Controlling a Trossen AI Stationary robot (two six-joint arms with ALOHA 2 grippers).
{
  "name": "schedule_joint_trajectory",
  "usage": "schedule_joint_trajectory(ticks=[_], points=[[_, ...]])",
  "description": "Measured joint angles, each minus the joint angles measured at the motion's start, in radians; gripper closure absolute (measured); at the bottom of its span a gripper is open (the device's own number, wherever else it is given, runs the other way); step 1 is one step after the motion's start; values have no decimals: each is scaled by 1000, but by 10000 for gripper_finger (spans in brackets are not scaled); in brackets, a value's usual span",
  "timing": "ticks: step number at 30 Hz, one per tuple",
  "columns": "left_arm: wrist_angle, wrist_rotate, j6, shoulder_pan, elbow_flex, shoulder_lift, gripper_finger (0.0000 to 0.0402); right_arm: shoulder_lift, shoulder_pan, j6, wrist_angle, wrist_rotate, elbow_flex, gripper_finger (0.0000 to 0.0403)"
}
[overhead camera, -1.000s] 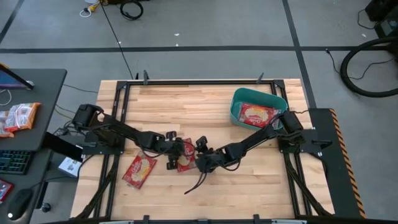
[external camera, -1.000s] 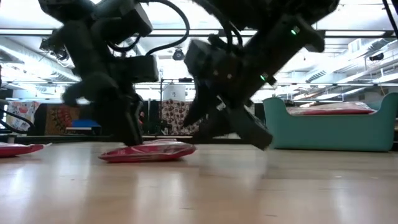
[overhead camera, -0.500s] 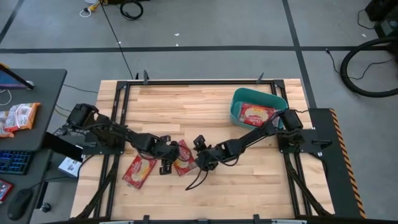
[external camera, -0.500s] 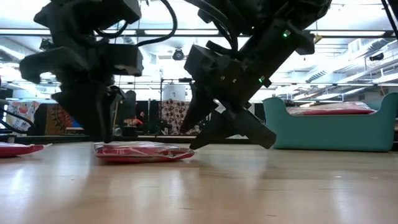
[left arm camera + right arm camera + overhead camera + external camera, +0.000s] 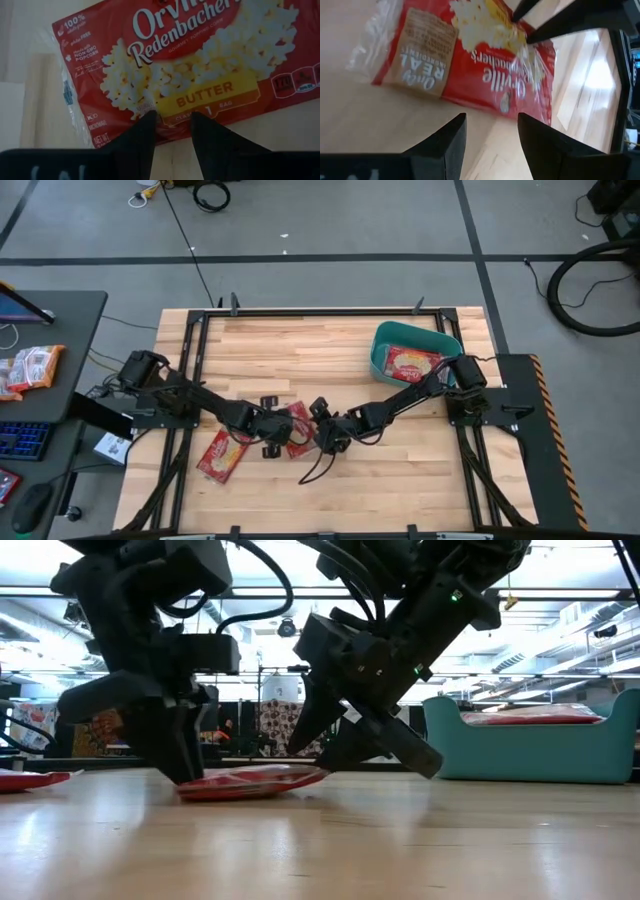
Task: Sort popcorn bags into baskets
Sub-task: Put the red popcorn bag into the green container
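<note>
Two arms are seen meeting near the middle of the wooden table (image 5: pixel 330 345) in the high view. The left gripper (image 5: pixel 268 442) and the right gripper (image 5: pixel 322 432) are set on either side of one popcorn bag (image 5: pixel 297 427), which is mostly hidden between them there. In the low view this bag (image 5: pixel 250 781) is shown flat on the table, with its edge nearer the right gripper (image 5: pixel 335 755) raised a little.

In the left wrist view the bag (image 5: pixel 190 65) can be read: "BUTTER" is printed under a picture of popcorn. The left gripper (image 5: pixel 170 122) has its fingers a little apart, with the tips at the bag's edge; a grip cannot be made out. In the right wrist view the right gripper (image 5: pixel 490 127) is held about half open just beside the bag (image 5: pixel 470 55).

A second popcorn bag (image 5: pixel 224 455) is seen lying near the left arm. A third popcorn bag (image 5: pixel 414 364) is seen inside the teal tub (image 5: pixel 382 352), at the table's far right corner.
</note>
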Motion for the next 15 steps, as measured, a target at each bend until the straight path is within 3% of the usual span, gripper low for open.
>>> schedule_joint_trajectory(ticks=[7,15], points=[[81,-8,75,1,-4,2,272,8,3,-2,32,-82,-2,220],[109,-17,85,5,-5,3,272,6,40,-2,155,-62,-3,222]])
